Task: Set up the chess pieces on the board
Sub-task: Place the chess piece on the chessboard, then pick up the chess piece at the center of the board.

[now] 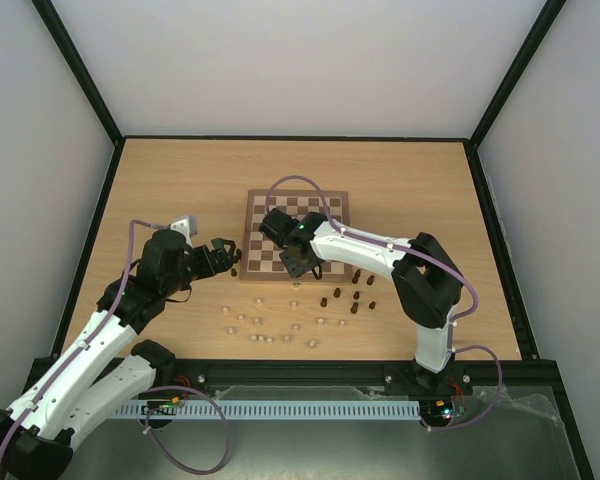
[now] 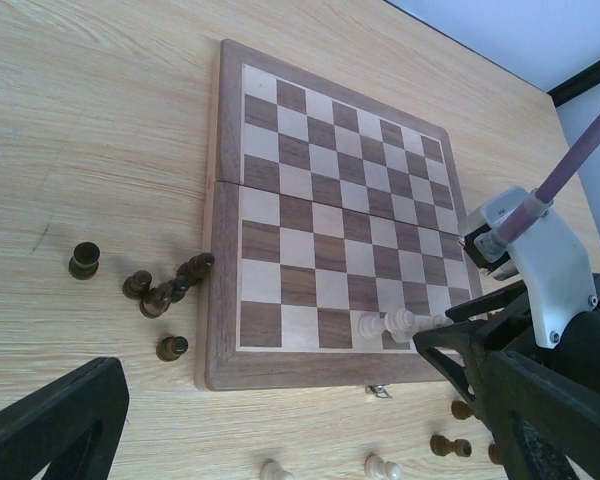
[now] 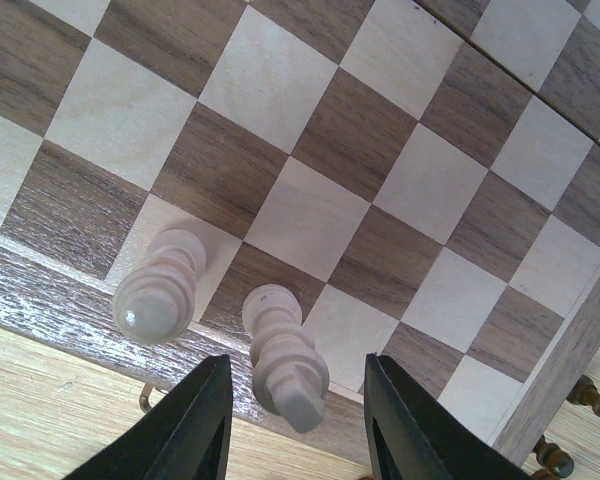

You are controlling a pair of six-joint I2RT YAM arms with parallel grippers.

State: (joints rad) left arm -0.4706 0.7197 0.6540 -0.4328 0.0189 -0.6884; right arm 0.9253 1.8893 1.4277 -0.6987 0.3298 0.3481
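The board (image 1: 325, 205) lies mid-table. Two cream chess pieces stand on its near row: one (image 3: 160, 290) on a cream square, the other (image 3: 285, 360) on the dark square beside it. My right gripper (image 3: 295, 420) is open around that second piece, with a gap on each side. From above, the right gripper (image 1: 298, 262) hovers over the board's near edge. The same two cream pieces (image 2: 400, 322) appear in the left wrist view. My left gripper (image 1: 225, 258) is open and empty, just left of the board (image 2: 320, 170).
Several dark pieces (image 2: 160, 290) cluster on the table by the board's left edge. More dark pieces (image 1: 355, 295) lie right of centre in front of the board, and loose cream pieces (image 1: 265, 325) are scattered nearer the arms. The right arm (image 2: 540, 270) reaches over the board's near right corner.
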